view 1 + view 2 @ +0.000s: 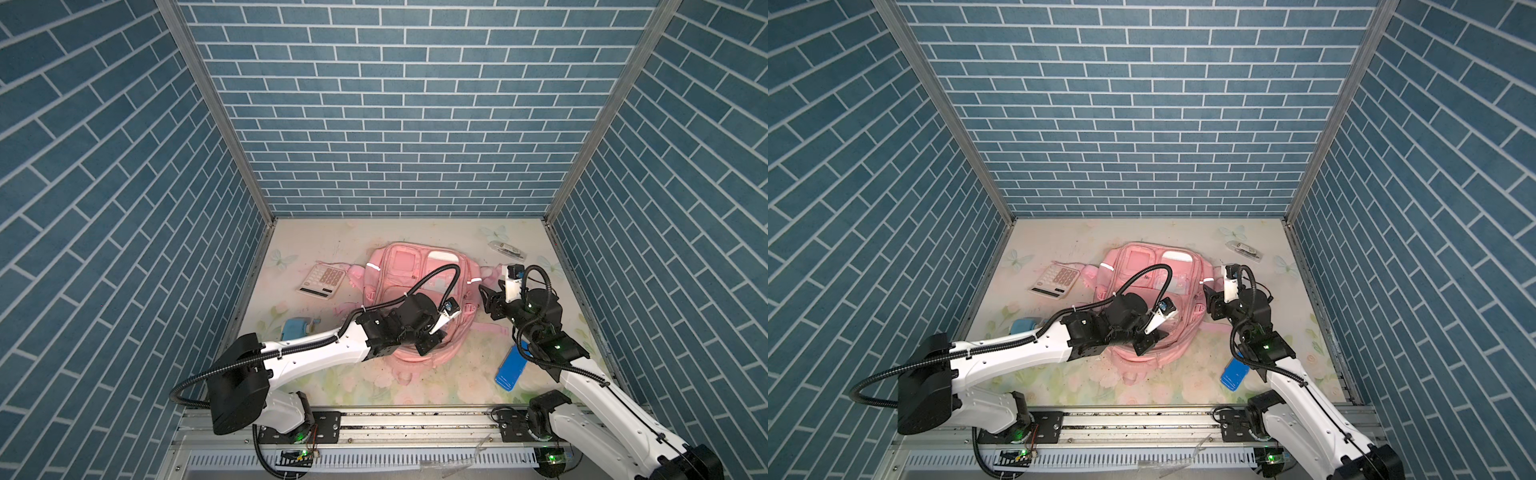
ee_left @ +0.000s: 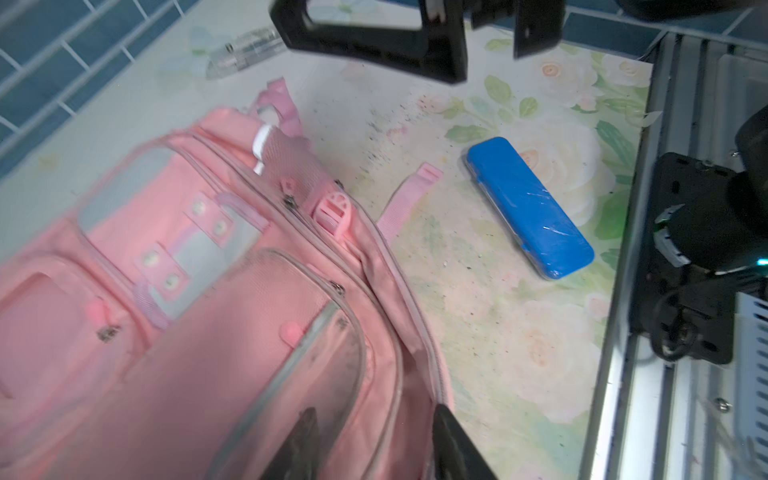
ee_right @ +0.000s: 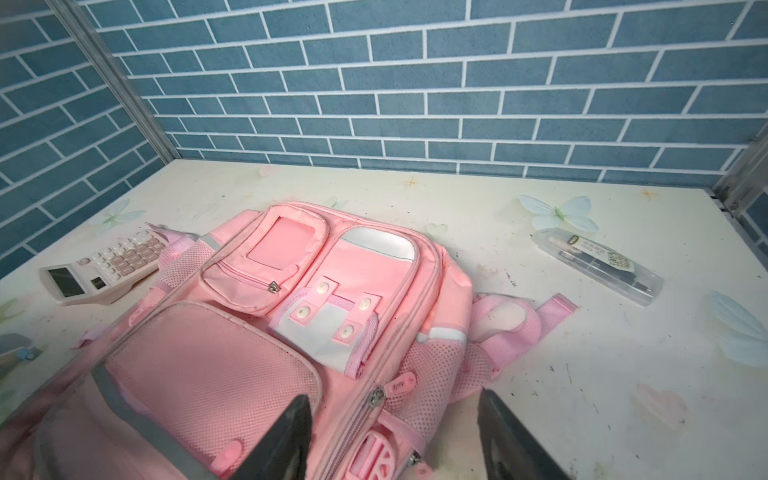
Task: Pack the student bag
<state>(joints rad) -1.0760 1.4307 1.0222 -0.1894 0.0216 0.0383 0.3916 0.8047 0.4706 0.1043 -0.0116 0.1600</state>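
The student bag, big and pink, lies flat in the middle of the floral table with its front pockets facing up. My left gripper hovers over the bag's near end. In the left wrist view the left gripper is open, its fingers straddling the zip lines and a pink fold of the bag. My right gripper stands at the bag's right side. It is open above a zip puller and mesh side pocket of the bag, gripping nothing.
A calculator lies left of the bag. A blue pencil case sits near the right front. A clear pen box is at the back right, a light blue item at the left front.
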